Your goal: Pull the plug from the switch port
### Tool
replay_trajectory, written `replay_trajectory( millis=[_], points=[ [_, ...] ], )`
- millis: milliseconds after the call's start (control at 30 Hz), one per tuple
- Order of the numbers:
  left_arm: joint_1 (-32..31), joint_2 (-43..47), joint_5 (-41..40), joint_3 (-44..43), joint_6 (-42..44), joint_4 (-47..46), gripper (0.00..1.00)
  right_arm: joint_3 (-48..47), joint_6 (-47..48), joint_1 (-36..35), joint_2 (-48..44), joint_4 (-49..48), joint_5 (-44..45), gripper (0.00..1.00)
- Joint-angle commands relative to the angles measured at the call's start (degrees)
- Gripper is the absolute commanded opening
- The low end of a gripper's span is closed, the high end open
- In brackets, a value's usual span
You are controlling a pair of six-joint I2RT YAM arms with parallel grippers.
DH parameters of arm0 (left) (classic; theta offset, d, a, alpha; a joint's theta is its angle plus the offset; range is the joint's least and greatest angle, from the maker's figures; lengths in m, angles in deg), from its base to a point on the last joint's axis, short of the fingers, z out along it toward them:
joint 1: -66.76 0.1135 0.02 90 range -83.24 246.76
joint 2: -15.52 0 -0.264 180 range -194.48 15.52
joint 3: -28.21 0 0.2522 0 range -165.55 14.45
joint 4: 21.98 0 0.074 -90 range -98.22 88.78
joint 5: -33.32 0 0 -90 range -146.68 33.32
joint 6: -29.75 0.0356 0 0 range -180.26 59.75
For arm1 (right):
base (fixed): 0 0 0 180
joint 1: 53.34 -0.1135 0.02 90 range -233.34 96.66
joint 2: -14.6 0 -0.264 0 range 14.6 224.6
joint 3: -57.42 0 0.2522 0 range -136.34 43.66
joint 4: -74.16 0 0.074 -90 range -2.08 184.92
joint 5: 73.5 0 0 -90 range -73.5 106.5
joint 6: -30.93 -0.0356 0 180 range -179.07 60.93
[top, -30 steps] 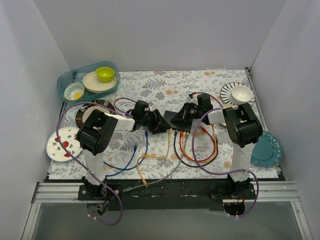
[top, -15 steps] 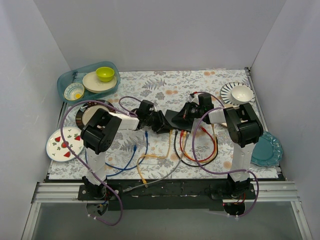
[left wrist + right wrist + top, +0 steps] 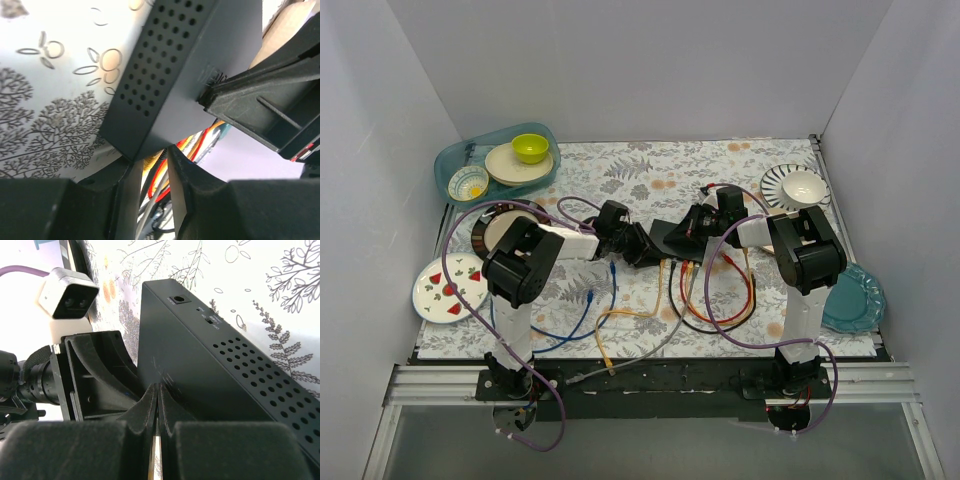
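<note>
Our left gripper (image 3: 153, 159) holds its fingers (image 3: 186, 182) narrowly apart at the near corner of the switch (image 3: 175, 65), red and yellow cables (image 3: 197, 142) showing between them, though we cannot tell if a plug is pinched, while our clenched, empty right gripper (image 3: 157, 390) touches the switch mid-table, its long socket edge facing near.
</note>
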Motion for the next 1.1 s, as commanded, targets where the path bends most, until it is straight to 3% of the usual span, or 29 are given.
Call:
replay_trajectory(
  millis=[0,233,433,600,700,733,833,967,1067],
  points=[
    [0.25,-3.12,-1.28,2.74,-4.89,0.87,0.25,1.64,3.6,0.18,2.79,6.27,5.38,0.07],
    [1.4,-4.7,2.68,4.85,-10.09,-3.09,0.17,2.26,3.16,0.09,3.14,5.22,5.02,0.07],
    [1.66,-4.79,3.3,5.3,-10.27,-3.27,0.0,2.43,3.07,0.18,3.15,5.13,4.85,0.06],
    [1.66,-3.74,3.57,6.0,-7.46,-2.31,0.0,2.17,2.98,0.44,3.5,5.04,4.76,0.06],
    [1.75,-2.6,4.09,6.96,-6.93,-2.04,0.22,2.0,2.89,0.53,3.59,5.04,4.76,0.06],
    [1.84,-2.16,4.01,7.84,-7.1,-2.04,0.43,2.0,2.81,0.62,3.59,4.95,4.76,0.06],
    [2.19,-0.05,2.17,8.46,-7.72,0.15,0.61,1.82,2.81,0.53,3.59,4.95,4.76,0.06],
    [2.89,1.1,-0.12,7.94,-7.55,3.66,0.65,1.91,2.89,0.62,3.5,4.95,4.85,0.06],
    [3.24,-0.74,-0.04,5.84,-6.67,5.24,0.59,1.99,2.81,0.62,3.41,4.95,4.85,0.06]
  ],
)
